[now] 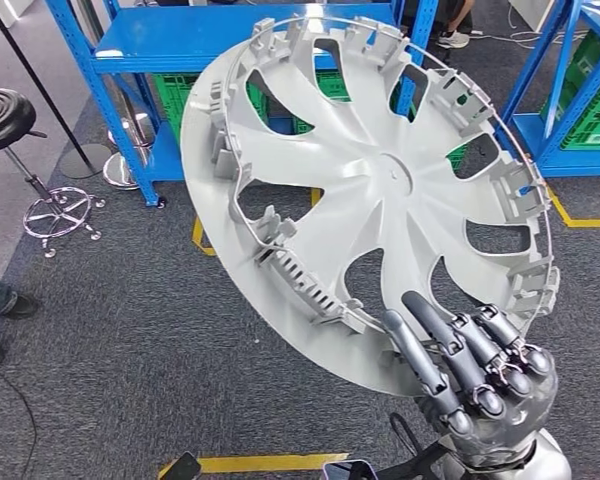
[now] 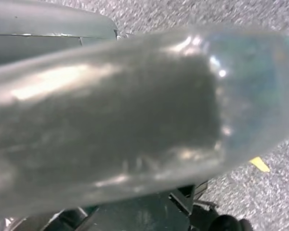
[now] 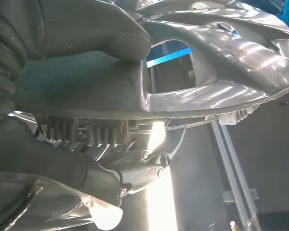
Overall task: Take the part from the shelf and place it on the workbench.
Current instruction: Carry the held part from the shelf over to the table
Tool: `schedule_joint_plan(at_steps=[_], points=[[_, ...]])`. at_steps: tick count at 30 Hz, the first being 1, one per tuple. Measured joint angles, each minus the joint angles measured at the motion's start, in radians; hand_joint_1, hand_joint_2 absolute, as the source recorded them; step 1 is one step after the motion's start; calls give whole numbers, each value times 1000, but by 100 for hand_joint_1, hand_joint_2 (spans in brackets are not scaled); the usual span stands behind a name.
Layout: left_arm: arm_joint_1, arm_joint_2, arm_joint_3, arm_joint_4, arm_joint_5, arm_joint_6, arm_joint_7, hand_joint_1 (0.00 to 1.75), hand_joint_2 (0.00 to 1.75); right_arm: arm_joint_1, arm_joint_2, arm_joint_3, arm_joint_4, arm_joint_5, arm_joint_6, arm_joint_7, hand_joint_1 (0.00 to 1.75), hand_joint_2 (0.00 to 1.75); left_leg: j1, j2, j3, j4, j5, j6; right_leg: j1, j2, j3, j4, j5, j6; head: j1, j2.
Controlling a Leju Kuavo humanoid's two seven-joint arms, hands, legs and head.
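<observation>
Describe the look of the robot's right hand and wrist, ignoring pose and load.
The right hand has slim dark-grey fingers with rounded, glossy tips, above a silver wrist. The right wrist view adds a grey ribbed cover and a thick grey thumb.

We see a workshop or warehouse: blue steel shelves with green plastic crates, yellow floor tape on grey carpet.

Even overhead light is keeping the head view sharp; the left wrist view is smearing into blur; glare is blowing out below the wheel cover.
</observation>
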Motion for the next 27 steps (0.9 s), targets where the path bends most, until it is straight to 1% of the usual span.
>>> schedule_joint_plan(at_steps=[4, 10, 12, 14, 17, 27], points=[[-1, -1, 1, -1, 0, 0, 0, 0, 0, -1, 0, 1, 0, 0, 0, 0, 175, 175, 0, -1, -3, -14, 8, 1, 1, 0, -12, -10, 8, -27, 2, 0], [0, -2, 7, -1, 0, 0, 0, 0, 0, -1, 0, 1, 0, 0, 0, 0, 175, 175, -9, 0, -13, -13, 17, 16, -8, 2, -17, -16, 25, -1, 3, 0], [0, -2, 9, -1, 0, 0, 0, 0, 0, -1, 0, 1, 0, 0, 0, 0, 175, 175, -10, 0, -18, -12, 22, 18, -9, 2, -18, -16, 30, 7, 3, 0], [1, -2, 11, -1, 0, 0, 0, 0, 0, -2, 0, 1, 0, 0, 0, -2, 175, 175, -11, 0, -23, -12, 25, 19, -10, 1, -21, -16, 33, 11, 3, 0], [1, -2, 14, -1, 0, 0, 0, 0, 0, -2, 0, 1, 0, 0, 0, -3, 175, 175, -11, 0, -25, -12, 28, 18, -10, 1, -24, -15, 35, 13, 3, 0], [2, -2, 16, -1, 0, -1, 0, 0, 0, -7, 0, 5, 4, 0, 0, 26, 175, 175, -11, 0, -28, -11, 31, 14, -11, 1, -29, -12, 37, 13, 2, 0]])
